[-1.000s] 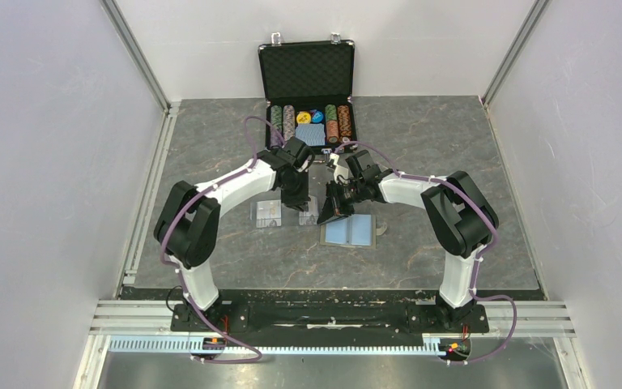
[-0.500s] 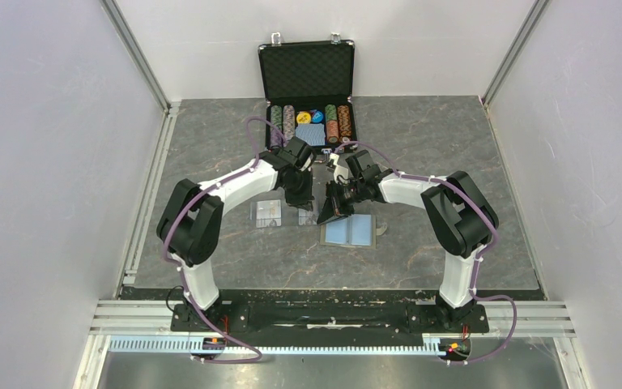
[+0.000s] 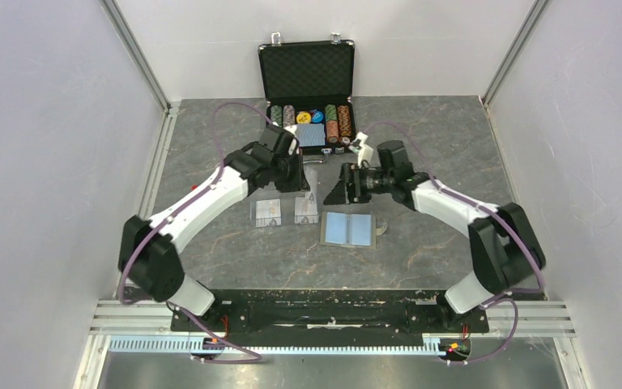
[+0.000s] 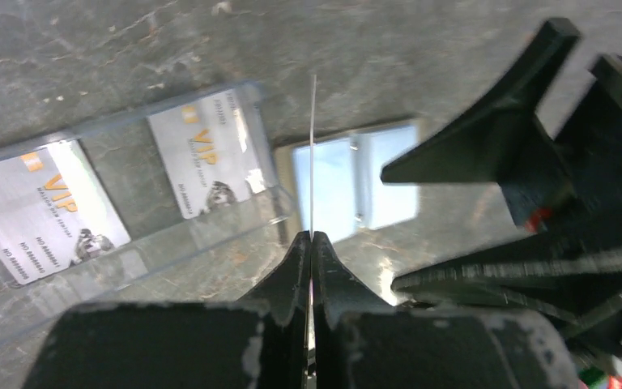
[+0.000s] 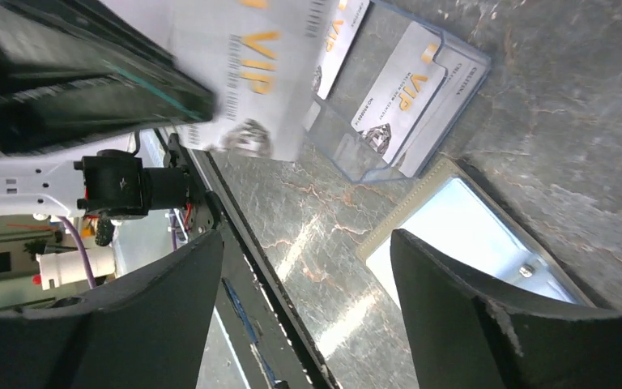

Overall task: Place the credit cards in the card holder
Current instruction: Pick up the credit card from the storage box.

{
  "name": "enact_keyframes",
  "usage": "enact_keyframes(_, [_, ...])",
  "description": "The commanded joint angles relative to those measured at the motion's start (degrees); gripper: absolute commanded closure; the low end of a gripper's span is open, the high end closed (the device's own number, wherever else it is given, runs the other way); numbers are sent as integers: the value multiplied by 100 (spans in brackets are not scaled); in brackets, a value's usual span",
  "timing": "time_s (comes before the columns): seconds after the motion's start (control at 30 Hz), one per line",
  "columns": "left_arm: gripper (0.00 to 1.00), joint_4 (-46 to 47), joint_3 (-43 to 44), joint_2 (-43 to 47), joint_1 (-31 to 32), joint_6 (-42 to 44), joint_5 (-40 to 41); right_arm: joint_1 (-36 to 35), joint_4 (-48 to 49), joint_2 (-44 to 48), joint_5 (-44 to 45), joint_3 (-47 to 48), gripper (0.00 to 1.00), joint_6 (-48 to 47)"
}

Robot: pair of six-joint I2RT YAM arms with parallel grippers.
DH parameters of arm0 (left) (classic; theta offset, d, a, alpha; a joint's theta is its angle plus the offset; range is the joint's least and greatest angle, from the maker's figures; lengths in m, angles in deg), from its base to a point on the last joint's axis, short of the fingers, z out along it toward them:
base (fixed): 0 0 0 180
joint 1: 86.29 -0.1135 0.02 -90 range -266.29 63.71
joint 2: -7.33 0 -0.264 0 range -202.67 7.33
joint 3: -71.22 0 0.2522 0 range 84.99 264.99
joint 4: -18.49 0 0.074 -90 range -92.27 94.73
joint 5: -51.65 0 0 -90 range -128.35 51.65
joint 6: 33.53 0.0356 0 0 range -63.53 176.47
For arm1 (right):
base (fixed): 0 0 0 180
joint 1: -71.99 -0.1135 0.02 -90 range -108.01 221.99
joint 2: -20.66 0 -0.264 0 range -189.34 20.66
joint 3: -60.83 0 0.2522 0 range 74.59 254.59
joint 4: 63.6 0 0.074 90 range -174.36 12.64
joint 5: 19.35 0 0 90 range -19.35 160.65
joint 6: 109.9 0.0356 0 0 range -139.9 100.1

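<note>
Two sleeved cards [image 4: 202, 158] read "VIP"; left pincer [image 4: 311, 240] grips third card [image 5: 239, 69].

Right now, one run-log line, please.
left gripper: shut on credit card | right gripper: open, empty | card holder: lying open

This looks like a robot lab cell. Plain white walls [image 3: 40, 162] in aluminium profiles [image 3: 136, 53] close in a grey table [image 3: 453, 138], and the left arm [image 3: 210, 194] and right arm [image 3: 445, 198] are bolted side by side to a black rail [image 3: 332, 314].
</note>
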Motion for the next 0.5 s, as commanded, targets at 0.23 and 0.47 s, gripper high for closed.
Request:
enact_keyframes(0.23, [98, 3702, -2105, 1604, -29, -1419, -2726, 1159, 1540, 1622, -1702, -1356, 21, 692])
enact_keyframes(0.47, [98, 5216, -2816, 1712, -3, -2250, -3331, 1169, 3843, 1906, -2177, -2080, 32, 2474])
